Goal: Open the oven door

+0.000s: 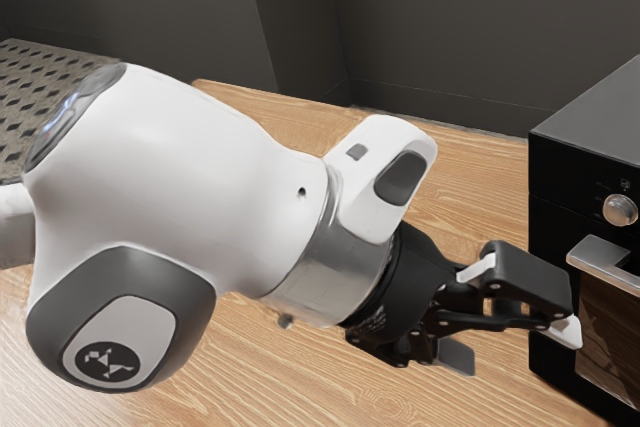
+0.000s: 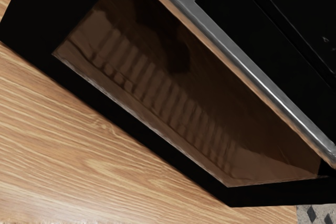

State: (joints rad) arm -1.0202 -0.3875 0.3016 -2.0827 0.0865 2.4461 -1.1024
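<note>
In the exterior view, a white robot arm [image 1: 200, 177] comes in from the exterior view's left over the wooden surface [image 1: 460, 172]. Its black tool [image 1: 565, 332] reaches toward the front of a black oven [image 1: 585, 129], at the exterior view's right. The tool's end is near the oven door [image 1: 610, 347], lower than the pale metal handle [image 1: 602, 255]; I can't tell if it touches, nor whether the tool is open or closed. The door looks shut. A round knob [image 1: 620, 210] sits above the handle, and a dark wall [image 1: 430, 27] stands behind.

In the wrist view, the door's brown glass [image 2: 157, 93] lies slantwise, framed in black, with ribbed shapes showing in it. The handle runs along one side of the glass, and wood grain lies past the door's opposite edge.
</note>
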